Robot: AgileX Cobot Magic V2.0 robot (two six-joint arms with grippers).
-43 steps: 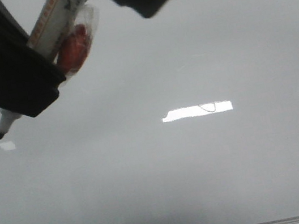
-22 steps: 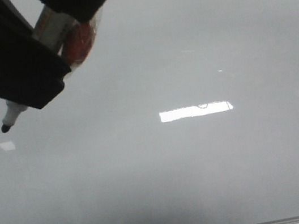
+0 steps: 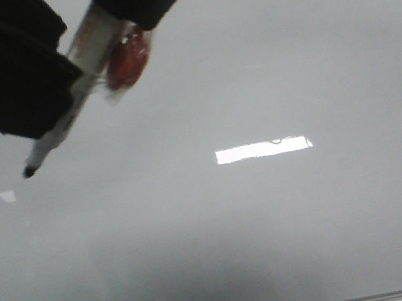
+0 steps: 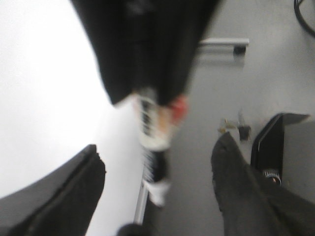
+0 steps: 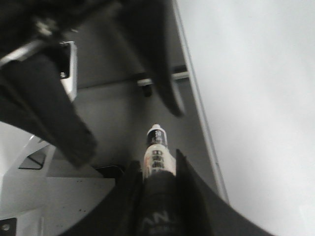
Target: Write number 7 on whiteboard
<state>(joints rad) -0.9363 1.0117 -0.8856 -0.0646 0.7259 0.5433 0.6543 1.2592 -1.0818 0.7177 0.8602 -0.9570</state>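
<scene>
1. Right gripper point(image 5: 156, 169) is clamped on a marker point(image 3: 72, 95) w/ a dark tip, top left of the front view.
2. Left gripper point(image 4: 157, 172): fingers spread wide, holding nothing.
3. Whiteboard point(image 3: 274, 215) fills the front view; marker tip looks just off it; contact unclear.
4. Number 7: no stroke seen on the board.

The front view faces the whiteboard point(image 3: 272, 208) closely, just below the right end effector point(image 3: 77, 55). Both wrist views look along their fingers, sharing the marker point(image 5: 156, 150) and the board's edge.
</scene>
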